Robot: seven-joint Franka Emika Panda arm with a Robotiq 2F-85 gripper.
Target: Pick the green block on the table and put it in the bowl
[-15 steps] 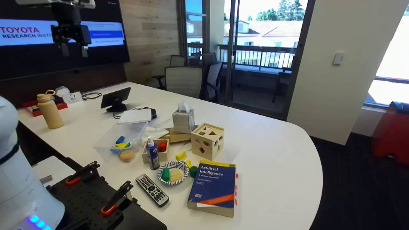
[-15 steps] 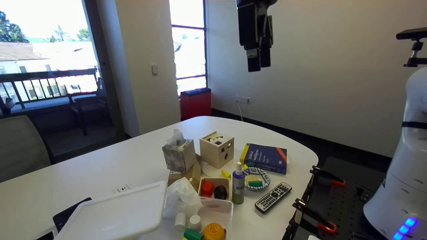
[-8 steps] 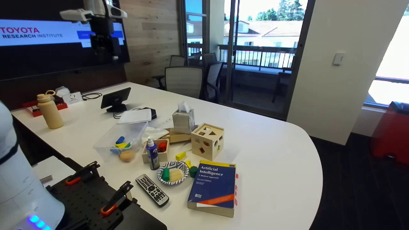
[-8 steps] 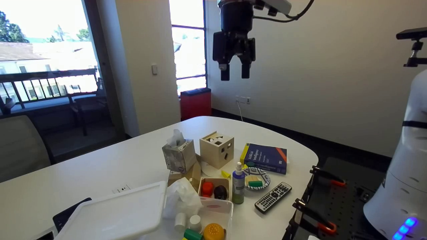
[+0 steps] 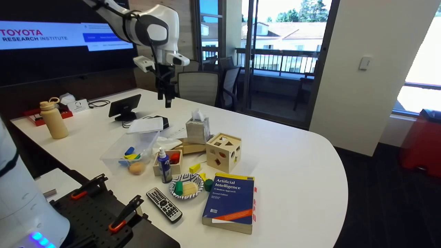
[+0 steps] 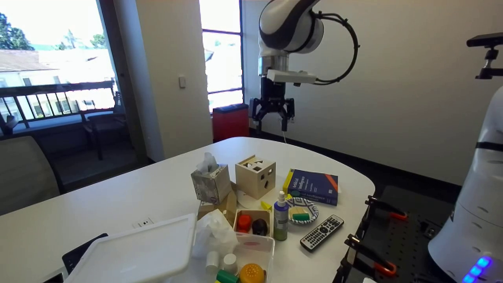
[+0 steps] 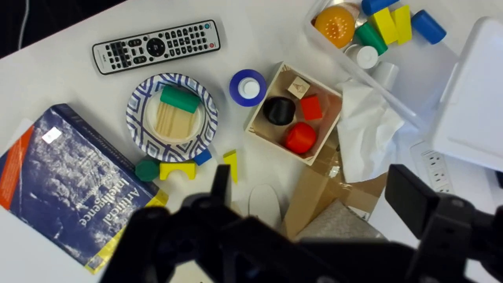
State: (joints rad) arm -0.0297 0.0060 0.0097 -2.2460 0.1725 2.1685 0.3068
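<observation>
The gripper hangs well above the table, its two fingers spread wide apart; the wrist view shows the same spread. In an exterior view, the green block sits on the table between the patterned bowl to its left and the thick blue book to its right; whether it touches either is hard to tell from these angles. A yellow arch lies just beside the block. In the bowl lie a green cylinder and a pale ribbed piece. Seen in an exterior view, a remote control lies nearer and to the left of the bowl; just past the bowl's far left edge a spray bottle stands upright, close to a wooden tray with red and dark pieces in it. Farther off are a wooden cube box with cut-out holes and, to its left, a tissue box.
</observation>
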